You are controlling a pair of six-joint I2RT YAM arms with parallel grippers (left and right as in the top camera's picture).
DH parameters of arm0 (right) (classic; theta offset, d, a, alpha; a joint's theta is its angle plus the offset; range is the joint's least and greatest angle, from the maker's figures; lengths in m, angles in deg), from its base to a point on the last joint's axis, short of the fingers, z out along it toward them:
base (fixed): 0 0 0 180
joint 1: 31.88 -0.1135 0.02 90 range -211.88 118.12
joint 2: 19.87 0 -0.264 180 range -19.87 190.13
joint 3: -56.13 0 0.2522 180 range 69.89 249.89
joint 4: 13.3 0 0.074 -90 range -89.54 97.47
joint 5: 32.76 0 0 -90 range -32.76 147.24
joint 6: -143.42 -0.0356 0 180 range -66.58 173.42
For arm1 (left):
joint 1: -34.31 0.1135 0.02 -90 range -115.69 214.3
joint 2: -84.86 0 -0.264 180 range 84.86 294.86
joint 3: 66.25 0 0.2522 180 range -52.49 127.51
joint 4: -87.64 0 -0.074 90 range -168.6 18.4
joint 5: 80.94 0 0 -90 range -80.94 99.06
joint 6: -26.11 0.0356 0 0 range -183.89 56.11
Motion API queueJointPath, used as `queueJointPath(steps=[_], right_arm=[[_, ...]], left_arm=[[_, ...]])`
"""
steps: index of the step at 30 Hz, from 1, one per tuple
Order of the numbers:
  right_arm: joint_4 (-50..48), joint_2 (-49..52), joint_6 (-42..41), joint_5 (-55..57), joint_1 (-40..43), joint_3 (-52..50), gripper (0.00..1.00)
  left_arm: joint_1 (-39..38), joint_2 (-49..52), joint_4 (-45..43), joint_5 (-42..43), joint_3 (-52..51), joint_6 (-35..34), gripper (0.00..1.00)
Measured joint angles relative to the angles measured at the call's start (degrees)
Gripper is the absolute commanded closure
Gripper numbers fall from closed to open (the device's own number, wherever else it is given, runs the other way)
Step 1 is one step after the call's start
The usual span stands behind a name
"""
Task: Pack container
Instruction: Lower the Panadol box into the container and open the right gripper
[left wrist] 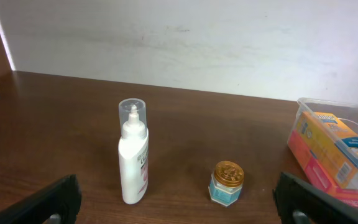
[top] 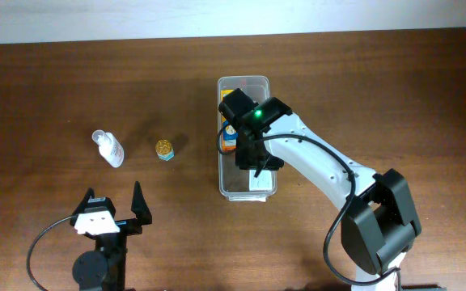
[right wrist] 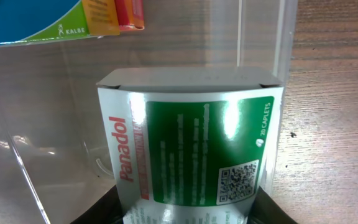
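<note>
The clear plastic container lies lengthwise at the table's middle, with an orange and blue box inside it. My right gripper is over the container's near half, shut on a green and white Panadol box held inside the container. The orange and blue box lies just beyond it. My left gripper is open and empty at the front left. Ahead of it stand a white bottle and a small gold-lidded jar.
The white bottle and small jar sit on the brown table left of the container. The container's end shows at the right of the left wrist view. A pale wall runs along the table's far edge.
</note>
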Motion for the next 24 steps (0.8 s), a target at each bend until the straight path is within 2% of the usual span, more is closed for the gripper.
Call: queueJointPath(steps=[9,11,16,24], right_arm=[[0.00,0.00,0.37,0.00,0.00,0.00,0.56],[-0.02,0.00,0.20,-0.02,0.00,0.00,0.47],[-0.74,0.00,0.74,0.00,0.00,0.00,0.46],[-1.57,0.02,0.98,-0.02,0.02,0.00,0.39]], left_arm=[[0.00,-0.02,0.00,0.00,0.00,0.00,0.01],[0.00,0.00,0.00,0.00,0.00,0.02,0.01],[0.00,0.00,0.00,0.00,0.00,0.02,0.01],[0.00,0.00,0.00,-0.02,0.00,0.02,0.01]])
